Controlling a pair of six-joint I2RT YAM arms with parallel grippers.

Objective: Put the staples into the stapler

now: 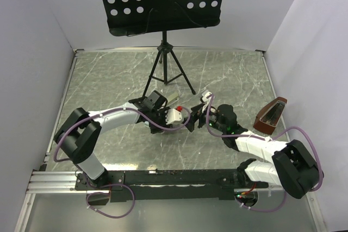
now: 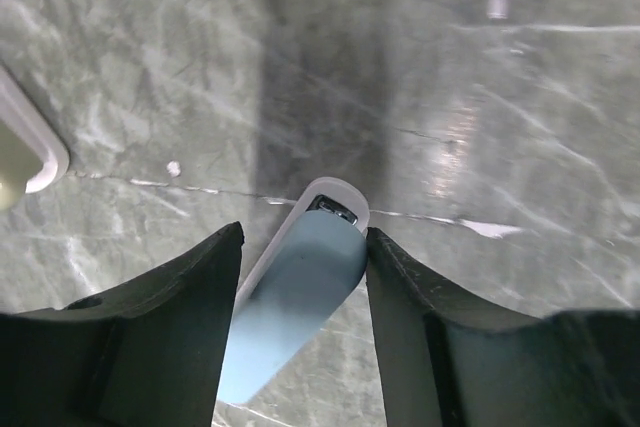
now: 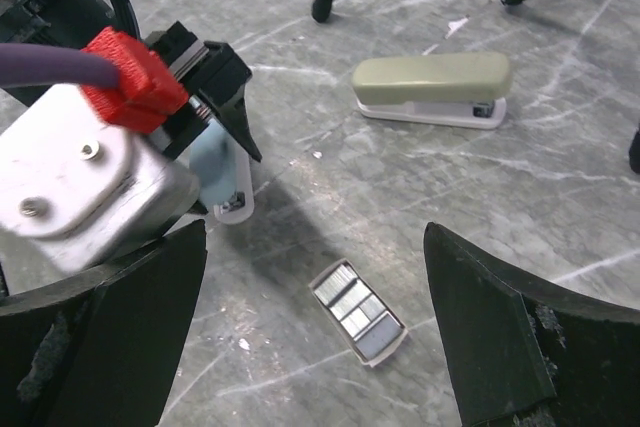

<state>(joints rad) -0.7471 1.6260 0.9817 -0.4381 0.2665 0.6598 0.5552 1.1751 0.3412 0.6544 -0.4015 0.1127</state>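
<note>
A pale blue stapler (image 2: 300, 297) with a white base lies flat on the marble table. My left gripper (image 2: 303, 235) straddles its front end. The right finger touches its side and a narrow gap shows by the left finger (image 2: 190, 297). In the right wrist view the same stapler (image 3: 212, 162) pokes out under the left gripper's fingers. The staples (image 3: 357, 310) are silvery strips in a small open cardboard box, flat on the table. My right gripper (image 3: 315, 237) hovers above them, wide open and empty.
A beige stapler (image 3: 432, 87) lies beyond the staples box. A music stand's tripod (image 1: 165, 69) stands behind both grippers, with one foot (image 3: 320, 12) close by. A brown wedge-shaped object (image 1: 271, 117) sits at the right, near the wall.
</note>
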